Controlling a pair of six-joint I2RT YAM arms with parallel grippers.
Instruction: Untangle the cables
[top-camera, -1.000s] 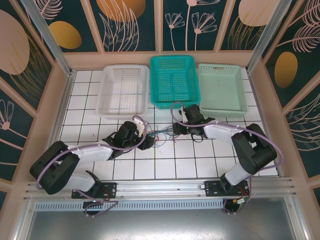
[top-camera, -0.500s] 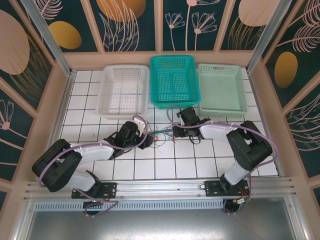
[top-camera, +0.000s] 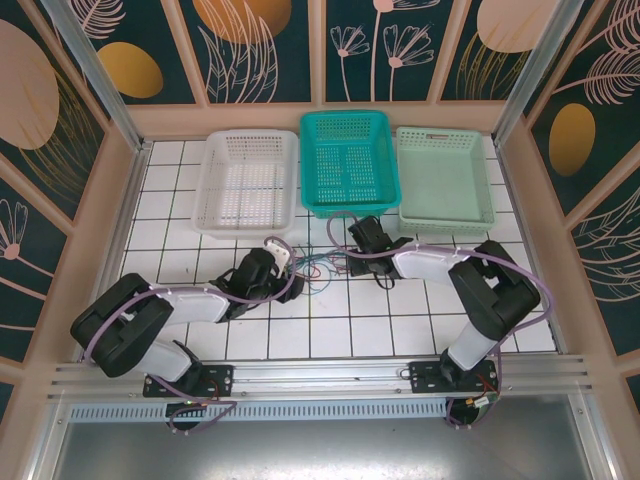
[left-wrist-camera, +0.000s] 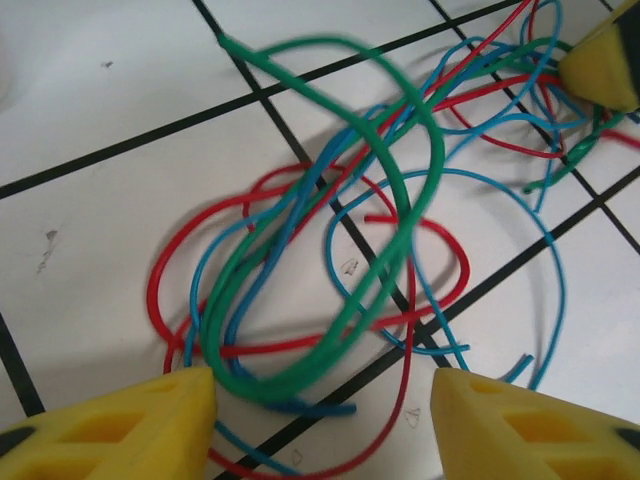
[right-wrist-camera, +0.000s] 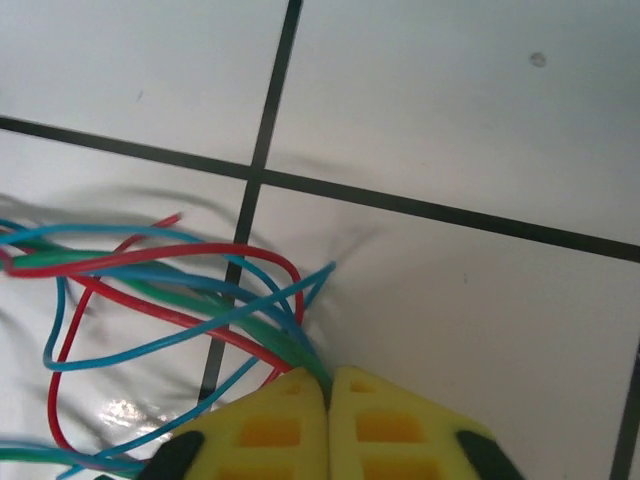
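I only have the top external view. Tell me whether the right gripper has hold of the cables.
Observer: Yes. The right gripper is shut, with green and blue strands of the cables running in between its tips.
Operator: Report the left gripper.
Observer: The left gripper is open and grips nothing; a loop of the green cable lies on the white tile between its fingers.
Operator: Describe the tangle.
Observer: The red cable and blue cable cross the green one repeatedly.

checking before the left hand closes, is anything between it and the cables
Nothing visible is. The left hand is open, and the cables lie on the tile right in front of its fingers. The right hand is shut on strands at the bundle's far end.
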